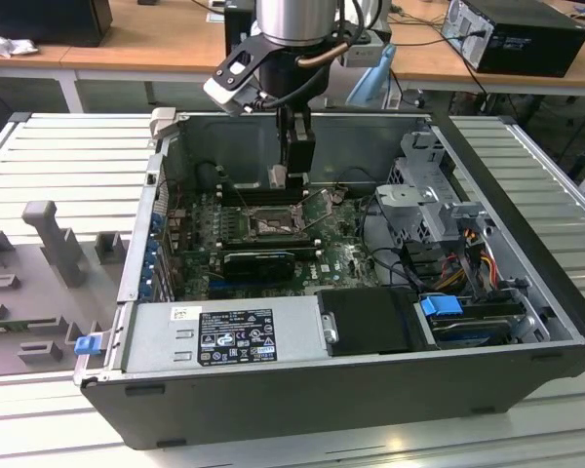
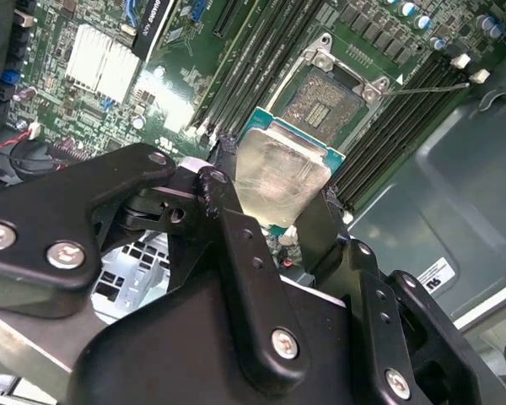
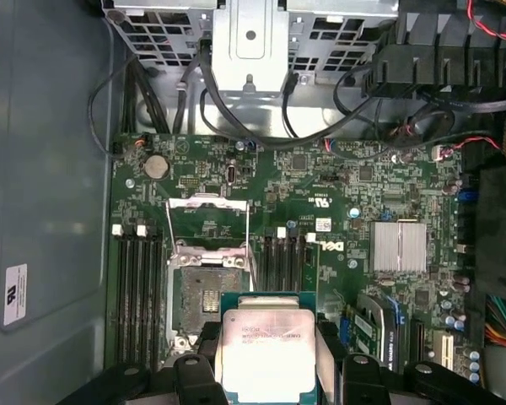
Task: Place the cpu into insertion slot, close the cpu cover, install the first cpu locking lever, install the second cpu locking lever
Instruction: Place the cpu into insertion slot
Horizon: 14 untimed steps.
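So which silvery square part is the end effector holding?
The smooth, green-edged cpu; the finned heatsink and hollow cpu cover sit on the board.

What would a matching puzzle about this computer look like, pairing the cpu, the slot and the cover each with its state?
Things:
1. cpu
2. slot
3. cover

States:
a. swung open
b. clamped in the gripper
c. empty and uncovered

Pairs: 1-b, 2-c, 3-a
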### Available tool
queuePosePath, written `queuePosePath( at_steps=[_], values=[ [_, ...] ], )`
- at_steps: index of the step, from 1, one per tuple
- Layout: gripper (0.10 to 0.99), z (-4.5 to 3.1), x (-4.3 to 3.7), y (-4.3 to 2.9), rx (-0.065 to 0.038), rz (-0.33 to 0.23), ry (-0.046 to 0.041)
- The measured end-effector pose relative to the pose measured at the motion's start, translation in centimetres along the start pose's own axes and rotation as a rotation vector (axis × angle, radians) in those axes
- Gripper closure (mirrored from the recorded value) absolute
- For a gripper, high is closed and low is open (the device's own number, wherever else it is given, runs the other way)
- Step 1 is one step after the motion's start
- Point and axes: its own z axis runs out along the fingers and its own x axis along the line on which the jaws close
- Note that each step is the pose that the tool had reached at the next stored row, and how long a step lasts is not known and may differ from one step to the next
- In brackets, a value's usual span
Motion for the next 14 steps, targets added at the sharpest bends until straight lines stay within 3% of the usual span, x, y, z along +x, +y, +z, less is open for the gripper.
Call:
queuePosePath(
  at_steps=[7, 14],
  values=[
    [0.557, 0.97, 0.03, -0.05, 0.001, 0.0, 0.0001],
    [0.557, 1.72, 0.45, -0.06, 0.017, 0.0, 0.0003]
  ],
)
